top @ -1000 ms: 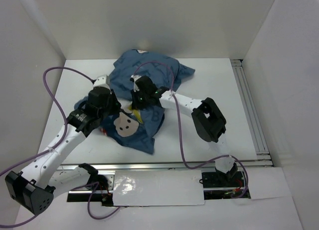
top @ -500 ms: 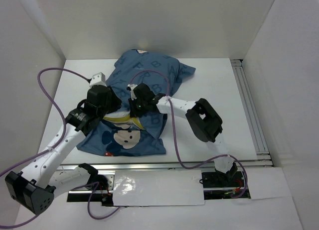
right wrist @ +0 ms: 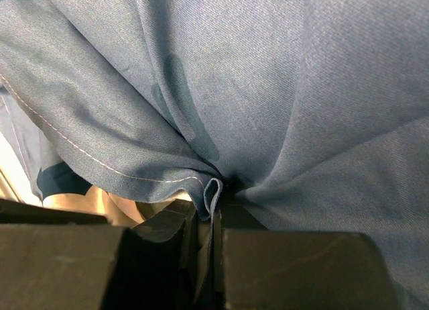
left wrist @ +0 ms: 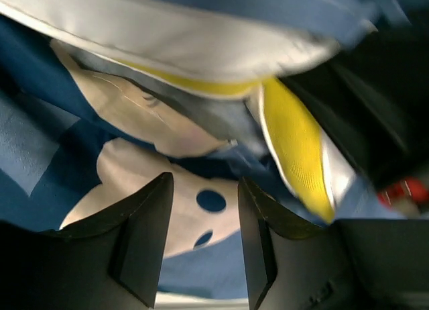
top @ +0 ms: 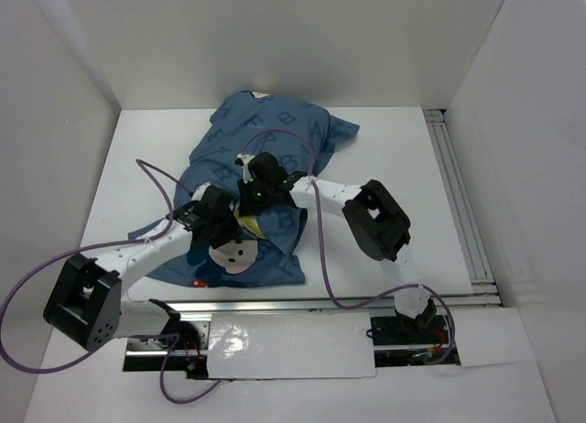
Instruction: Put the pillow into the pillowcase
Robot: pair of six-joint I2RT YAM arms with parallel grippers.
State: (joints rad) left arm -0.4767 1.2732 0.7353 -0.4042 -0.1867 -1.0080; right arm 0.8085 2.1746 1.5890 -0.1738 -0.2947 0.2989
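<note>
The blue pillowcase [top: 275, 144] lies crumpled across the middle of the table, with a mouse face print [top: 229, 254] on its near part. The white pillow [left wrist: 194, 45] with its yellow strip [left wrist: 295, 149] pokes out of the case mouth in the left wrist view; from above it is almost wholly hidden by fabric and grippers. My left gripper [top: 229, 231] hovers low over the mouse face [left wrist: 201, 209], open, with nothing between its fingers [left wrist: 151, 223]. My right gripper [top: 247, 201] is shut on a fold of the pillowcase hem [right wrist: 213, 192] at the opening.
A metal rail [top: 458, 194] runs along the table's right side and another along the near edge [top: 348, 304]. White walls close in on the left, back and right. Purple cables [top: 322, 249] loop over the table beside both arms.
My left gripper has opened and let go of the pillowcase, and its arm has dropped low and swung in toward the case mouth. The near part of the case has spread flat. The right gripper keeps its hold.
</note>
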